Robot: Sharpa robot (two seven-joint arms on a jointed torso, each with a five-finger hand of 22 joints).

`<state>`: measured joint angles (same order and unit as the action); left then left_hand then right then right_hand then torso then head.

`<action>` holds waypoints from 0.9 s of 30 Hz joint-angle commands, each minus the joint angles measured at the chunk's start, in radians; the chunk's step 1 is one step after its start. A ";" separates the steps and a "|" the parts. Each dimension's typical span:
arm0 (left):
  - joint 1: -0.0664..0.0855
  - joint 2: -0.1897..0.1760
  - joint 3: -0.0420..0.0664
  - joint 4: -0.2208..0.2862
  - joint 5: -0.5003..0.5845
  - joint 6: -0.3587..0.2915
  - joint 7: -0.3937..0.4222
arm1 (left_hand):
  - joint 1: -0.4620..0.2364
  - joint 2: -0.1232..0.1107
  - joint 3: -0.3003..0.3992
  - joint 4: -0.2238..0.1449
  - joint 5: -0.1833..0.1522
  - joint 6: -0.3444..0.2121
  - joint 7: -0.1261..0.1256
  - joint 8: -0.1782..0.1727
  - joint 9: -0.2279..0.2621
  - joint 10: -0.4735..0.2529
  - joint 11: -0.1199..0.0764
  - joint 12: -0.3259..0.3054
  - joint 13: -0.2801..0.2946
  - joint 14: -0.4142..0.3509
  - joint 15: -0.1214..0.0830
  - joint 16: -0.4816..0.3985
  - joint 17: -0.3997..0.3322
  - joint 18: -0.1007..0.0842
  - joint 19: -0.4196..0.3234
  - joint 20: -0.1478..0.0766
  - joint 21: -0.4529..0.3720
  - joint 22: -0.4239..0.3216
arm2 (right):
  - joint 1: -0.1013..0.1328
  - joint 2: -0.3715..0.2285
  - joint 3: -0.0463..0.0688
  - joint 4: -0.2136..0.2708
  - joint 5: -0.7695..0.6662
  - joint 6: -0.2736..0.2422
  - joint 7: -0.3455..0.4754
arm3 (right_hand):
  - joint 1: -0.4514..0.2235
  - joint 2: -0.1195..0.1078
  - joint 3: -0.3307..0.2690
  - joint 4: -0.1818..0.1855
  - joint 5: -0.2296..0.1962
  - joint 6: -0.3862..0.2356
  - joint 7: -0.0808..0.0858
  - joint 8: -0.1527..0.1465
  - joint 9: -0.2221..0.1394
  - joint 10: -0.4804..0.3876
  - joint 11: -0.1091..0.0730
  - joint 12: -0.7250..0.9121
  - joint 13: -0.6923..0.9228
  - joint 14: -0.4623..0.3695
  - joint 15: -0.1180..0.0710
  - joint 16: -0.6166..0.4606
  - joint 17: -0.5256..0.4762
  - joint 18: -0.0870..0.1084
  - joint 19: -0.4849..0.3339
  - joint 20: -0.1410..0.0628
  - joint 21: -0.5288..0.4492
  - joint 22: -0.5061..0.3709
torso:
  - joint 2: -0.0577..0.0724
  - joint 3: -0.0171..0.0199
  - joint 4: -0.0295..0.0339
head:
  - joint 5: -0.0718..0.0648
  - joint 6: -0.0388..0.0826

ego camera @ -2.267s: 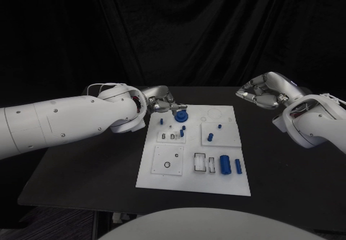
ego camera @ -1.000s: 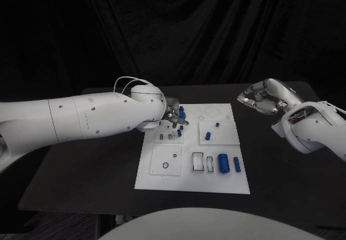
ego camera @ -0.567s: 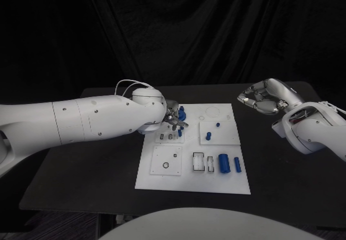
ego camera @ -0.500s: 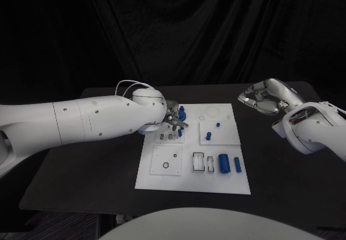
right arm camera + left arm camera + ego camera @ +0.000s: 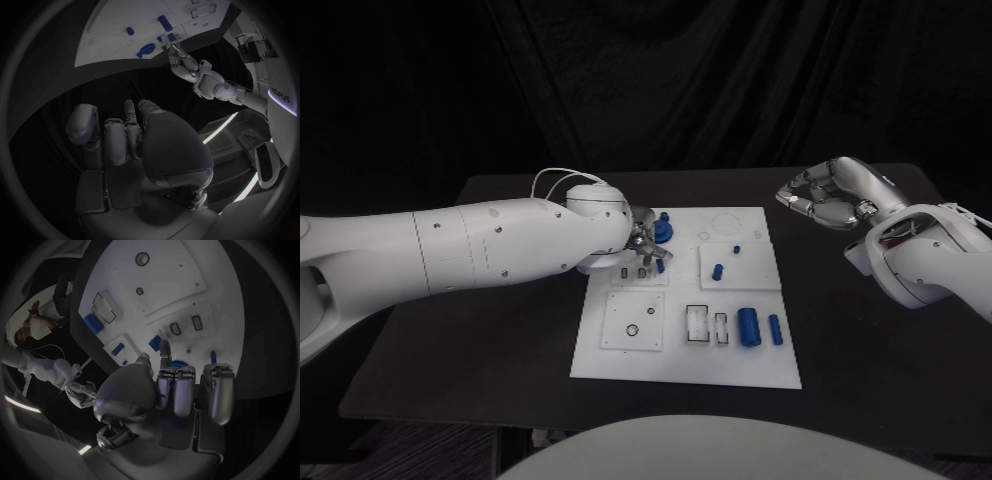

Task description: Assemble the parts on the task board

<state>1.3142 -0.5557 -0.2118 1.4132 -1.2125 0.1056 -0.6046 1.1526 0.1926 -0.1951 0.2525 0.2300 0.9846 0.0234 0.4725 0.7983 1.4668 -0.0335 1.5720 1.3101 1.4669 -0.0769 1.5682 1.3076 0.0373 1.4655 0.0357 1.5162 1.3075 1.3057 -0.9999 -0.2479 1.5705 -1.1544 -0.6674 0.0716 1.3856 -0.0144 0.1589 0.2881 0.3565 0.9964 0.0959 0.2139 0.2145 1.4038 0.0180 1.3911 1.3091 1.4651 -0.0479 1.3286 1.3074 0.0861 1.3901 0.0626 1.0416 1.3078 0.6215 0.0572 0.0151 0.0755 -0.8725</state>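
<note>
Placement step in hand, by my reading: left silver hand [image 5: 643, 243] sits low over the far-left corner of the flat white task board [image 5: 687, 372], its fingers bent down beside a round blue plastic knob-shaped part [image 5: 664, 232] standing there. From the left wrist view, the fingers [image 5: 177, 390] are curled close together with one tip reaching toward a small blue part [image 5: 155, 343] on the board; whether anything is actually pinched I cannot tell, since the fingertips hide the contact. Right silver hand [image 5: 828, 194] hangs above the black table [image 5: 488, 330], well off the board's far-right side, fingers curled inward around nothing. Remaining loose pieces: a short blue peg [image 5: 718, 271] mid-board and two blue cylinders [image 5: 749, 327] lying flat near the rectangular slots toward the near edge. Judgement: assembly is early to midway. Next move calls for a fine, steady descent of the left fingertips and a clean release without tipping neighbours.
</note>
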 commanded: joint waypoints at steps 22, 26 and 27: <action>-0.027 0.006 0.001 -0.014 -0.001 -0.038 0.031 | 0.003 0.003 0.013 0.007 0.001 -0.001 0.008 -0.029 0.004 0.104 -0.002 -0.001 0.261 0.104 -0.005 0.003 0.263 -0.003 0.004 -0.005 -0.011 0.136 | -0.003 -0.002 0.001 0.000 -0.001 -0.006 0.005 | 0.010 -0.003 0.011 0.001 0.008 -0.002 0.003 -0.007 -0.002 -0.006 0.002 -0.005 0.079 0.038 0.002 0.007 0.064 0.014 -0.002 0.000 -0.006 0.114 | -0.001 0.0003 -0.0021 | 0.000 0.000; -0.027 0.006 0.001 -0.016 -0.001 -0.042 0.036 | 0.004 0.004 0.015 0.007 0.003 -0.001 0.008 -0.032 0.004 0.104 -0.002 -0.001 0.261 0.104 -0.004 0.003 0.263 -0.003 0.003 -0.004 -0.011 0.136 | -0.003 -0.002 0.001 -0.001 -0.001 -0.005 0.004 | 0.011 -0.002 0.012 0.000 0.008 -0.002 0.003 -0.007 -0.002 -0.006 0.002 -0.005 0.079 0.039 0.002 0.007 0.064 0.014 -0.002 0.000 -0.006 0.114 | -0.001 0.0001 -0.0014 | 0.000 0.000; -0.028 0.006 0.001 -0.016 -0.001 -0.043 0.036 | 0.004 0.004 0.015 0.007 0.003 -0.001 0.008 -0.032 0.004 0.104 -0.002 -0.001 0.261 0.104 -0.004 0.003 0.263 -0.003 0.003 -0.004 -0.011 0.136 | -0.003 -0.003 0.001 -0.001 -0.001 -0.005 0.003 | 0.011 -0.002 0.012 0.000 0.008 -0.002 0.003 -0.007 -0.002 -0.006 0.002 -0.005 0.079 0.039 0.002 0.007 0.064 0.014 -0.002 0.000 -0.006 0.114 | -0.001 0.0002 -0.0013 | -0.001 0.000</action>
<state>1.2883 -0.5521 -0.2118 1.3974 -1.2130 0.0752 -0.5912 1.1526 0.1926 -0.1841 0.2579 0.2300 0.9845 0.0234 0.4469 0.8012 1.4666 -0.0333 1.5720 1.3106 1.4669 -0.0768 1.5682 1.3074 0.0373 1.4655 0.0358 1.5122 1.3073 1.3055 -1.0015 -0.2479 1.5695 -1.1541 -0.6667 0.0727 1.3856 -0.0144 0.1644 0.2882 0.3595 0.9964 0.0959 0.2099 0.2137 1.4038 0.0179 1.3911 1.3091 1.4651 -0.0479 1.3324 1.3074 0.0861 1.3901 0.0626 1.0377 1.3078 0.6207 0.0574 0.0134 0.0755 -0.8727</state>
